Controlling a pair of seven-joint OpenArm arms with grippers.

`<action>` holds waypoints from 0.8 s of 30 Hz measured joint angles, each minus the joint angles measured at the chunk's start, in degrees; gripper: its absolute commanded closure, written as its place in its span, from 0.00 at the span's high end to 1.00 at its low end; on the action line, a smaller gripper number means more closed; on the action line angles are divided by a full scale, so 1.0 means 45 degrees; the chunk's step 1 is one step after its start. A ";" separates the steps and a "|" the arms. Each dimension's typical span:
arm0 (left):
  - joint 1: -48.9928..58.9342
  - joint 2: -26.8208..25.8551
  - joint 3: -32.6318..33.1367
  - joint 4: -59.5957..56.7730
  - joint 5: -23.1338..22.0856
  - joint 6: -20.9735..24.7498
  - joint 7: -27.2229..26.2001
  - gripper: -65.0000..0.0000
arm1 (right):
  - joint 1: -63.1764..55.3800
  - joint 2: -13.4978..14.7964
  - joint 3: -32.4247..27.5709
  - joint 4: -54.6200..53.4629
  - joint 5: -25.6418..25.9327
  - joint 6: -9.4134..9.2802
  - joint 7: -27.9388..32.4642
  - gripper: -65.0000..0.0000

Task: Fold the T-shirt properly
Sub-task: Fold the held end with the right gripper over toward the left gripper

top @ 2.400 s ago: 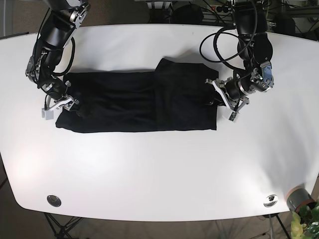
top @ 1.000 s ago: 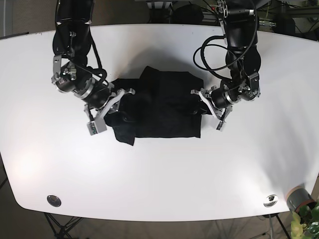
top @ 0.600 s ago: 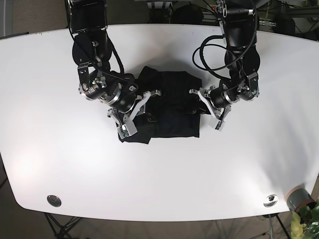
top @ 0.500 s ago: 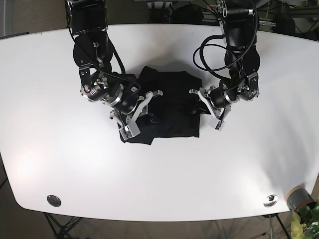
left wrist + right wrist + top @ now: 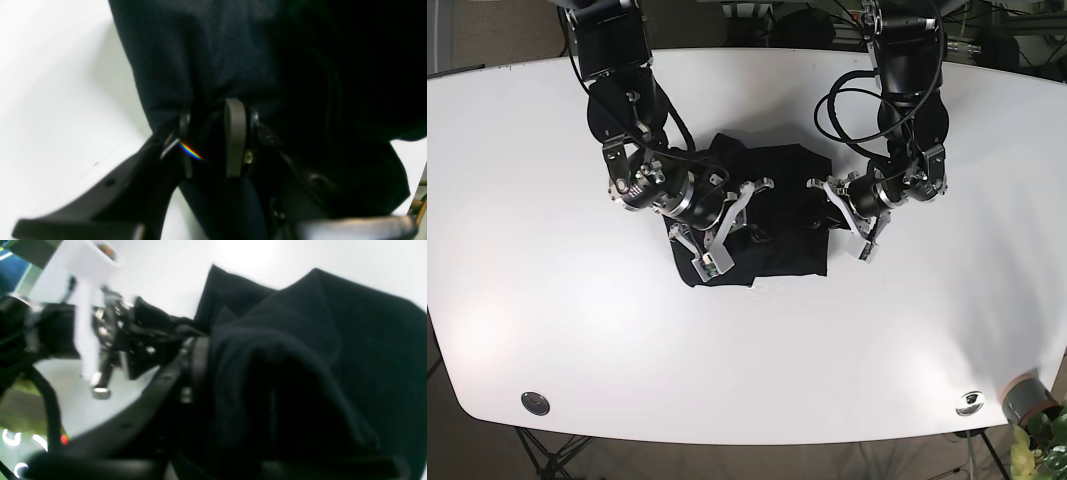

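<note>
Pinching black T-shirt point(image 5: 772, 215) cloth, left claw point(image 5: 213, 140) and right claw point(image 5: 196, 373), per wrist views only.

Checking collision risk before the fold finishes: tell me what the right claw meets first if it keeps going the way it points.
Likely the left claw, which holds the T-shirt opposite the right claw. Only folded cloth lies between them; depth is unclear.

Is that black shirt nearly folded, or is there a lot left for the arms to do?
Fairly far along, it seems. Under way: the T-shirt is being gathered into a compact block on the white table. In hand: the right gripper carries one end across it, while the left gripper pinches the opposite edge. Left: lay that flap flat, let go, and neaten the bunched lower corner.
</note>
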 measured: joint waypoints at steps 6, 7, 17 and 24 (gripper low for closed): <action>0.0000 0.0000 0.0000 -0.0010 -0.0034 0.0000 0.0005 0.18 | 0.0253 -0.0029 -0.0019 -0.0228 0.0024 0.0024 -0.0019 0.65; 0.0005 0.0000 0.0000 -0.0010 -0.0034 0.0000 0.0005 0.18 | 0.0291 -0.0029 -0.0019 -0.0223 0.0019 0.0024 -0.0015 0.70; 0.0000 -0.0010 0.0000 -0.0010 -0.0044 0.0000 0.0000 0.18 | 0.0860 0.0364 -0.1676 -0.0199 0.0049 0.0034 -0.0403 0.82; 0.0000 -0.0015 -0.0005 -0.0010 -0.0034 0.0000 0.0015 0.18 | 0.0495 0.0500 -0.1010 0.1137 0.0044 0.0000 -0.0495 0.82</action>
